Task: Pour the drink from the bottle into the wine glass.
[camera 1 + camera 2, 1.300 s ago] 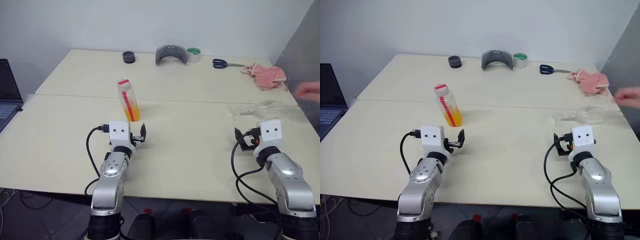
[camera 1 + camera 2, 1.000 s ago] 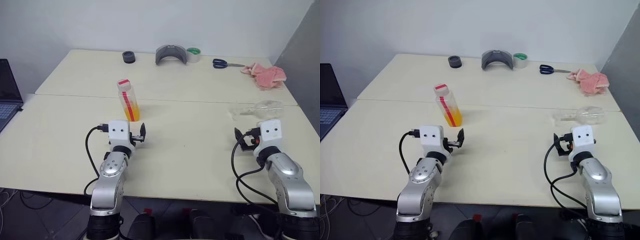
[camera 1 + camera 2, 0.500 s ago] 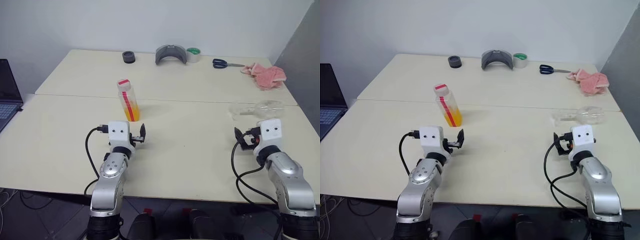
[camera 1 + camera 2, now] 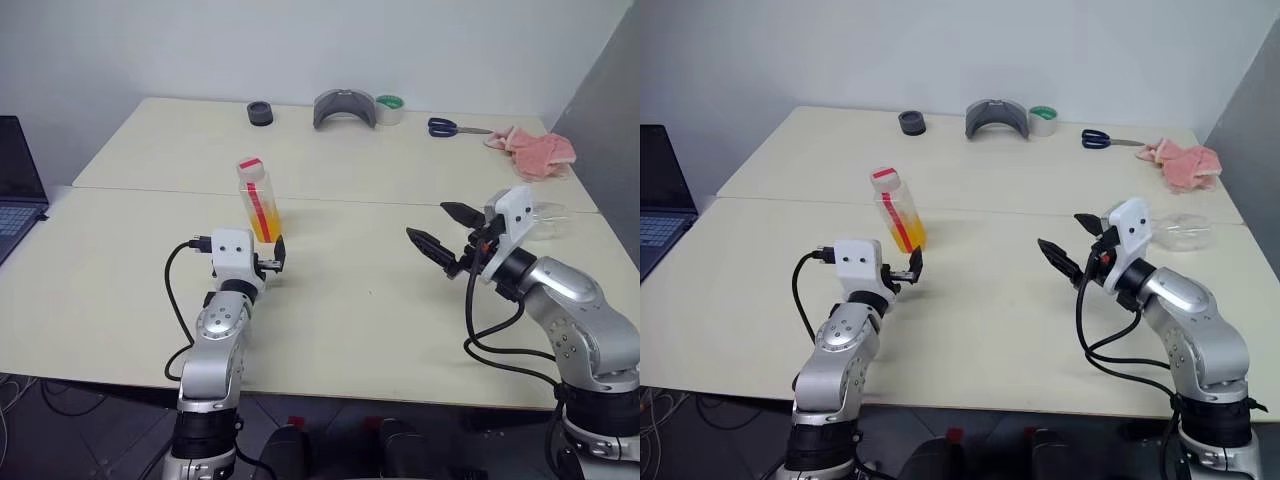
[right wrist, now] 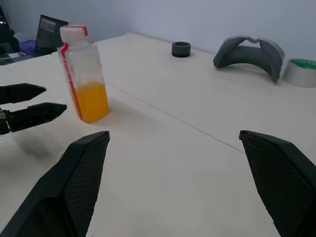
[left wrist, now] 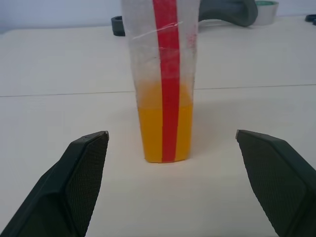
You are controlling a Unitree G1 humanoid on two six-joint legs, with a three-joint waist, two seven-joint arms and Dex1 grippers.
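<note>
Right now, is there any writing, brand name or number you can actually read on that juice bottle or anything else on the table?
None can be read.
The bottle: its label is a plain red stripe, with no letters visible.
The tape roll and the laptop: any print is too small to read.

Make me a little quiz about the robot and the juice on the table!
1. True or false: the bottle stands upright on the table.
2. The wine glass is: A) lying on its side, B) standing upright, C) stacked on the bottle.
3. Which end effector is nearest the bottle?
Key: 1 true; 2 A; 3 the left end effector.
</note>
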